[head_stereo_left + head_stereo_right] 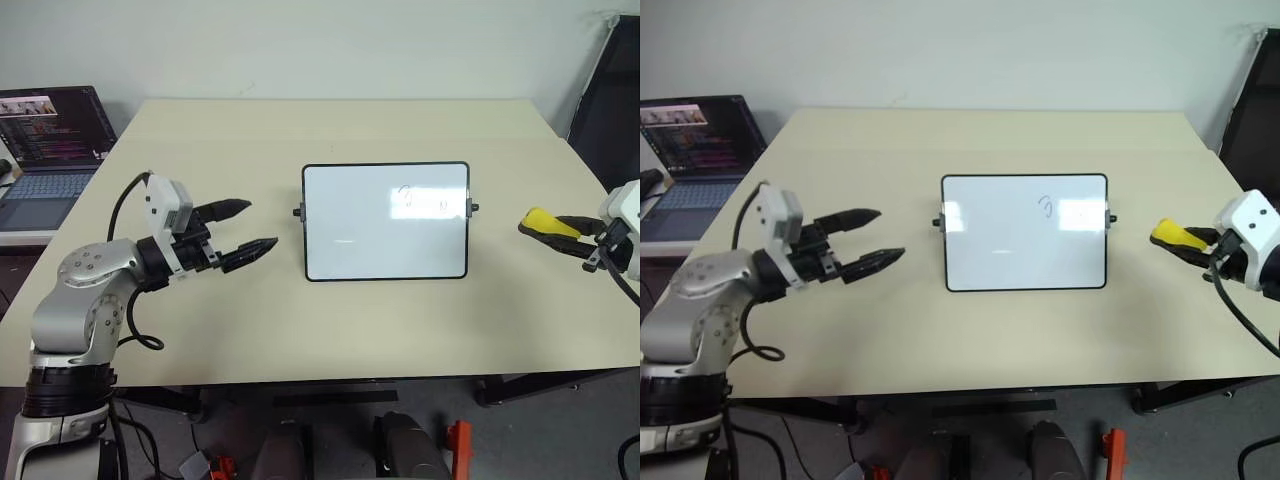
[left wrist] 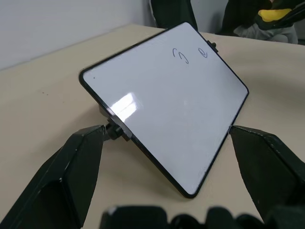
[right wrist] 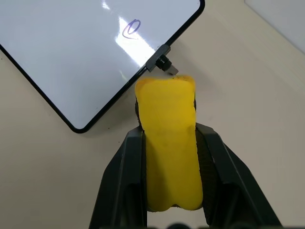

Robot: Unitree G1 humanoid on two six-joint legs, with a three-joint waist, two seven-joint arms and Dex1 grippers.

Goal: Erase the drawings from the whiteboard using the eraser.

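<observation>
The whiteboard [image 1: 386,222] stands tilted back in the middle of the table, its black frame and side knobs in full view. Small dark drawings [image 1: 405,197] sit in its far right part; in the left wrist view two curled drawings [image 2: 181,55] show near the board's far corner. My right gripper [image 1: 553,230] hovers to the right of the board, apart from it, shut on the yellow eraser [image 3: 169,119], whose end pokes out past the fingers. My left gripper [image 1: 258,226] is open a short way left of the board, pointing at its left knob, with nothing between its fingers.
The beige table [image 1: 300,320] has bare surface all around the board. An open laptop [image 1: 50,140] stands on a side surface at the far left. A dark chair [image 1: 610,110] stands beyond the table's far right corner.
</observation>
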